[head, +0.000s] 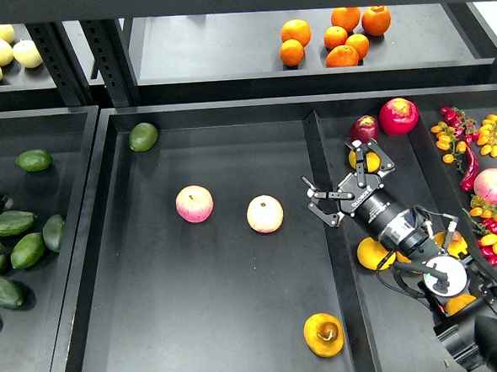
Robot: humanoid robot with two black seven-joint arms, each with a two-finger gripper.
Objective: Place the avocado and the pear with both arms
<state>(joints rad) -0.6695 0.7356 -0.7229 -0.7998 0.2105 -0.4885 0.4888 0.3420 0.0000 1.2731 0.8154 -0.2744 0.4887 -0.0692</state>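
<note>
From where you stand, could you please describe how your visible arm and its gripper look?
The right arm is black and cylindrical, with white lettering on the wrist, a silver ring and a thin cable. Its right gripper has two black skeletal fingers. Only part of the black left gripper shows, at the left edge.

The pear (324,334), orange-yellow and squat, lies with its brown dimple showing, well below and a little left of the right tool (349,181). The avocado (12,223), dark green, glossy and elongated, lies on its side far left of that tool.
</note>
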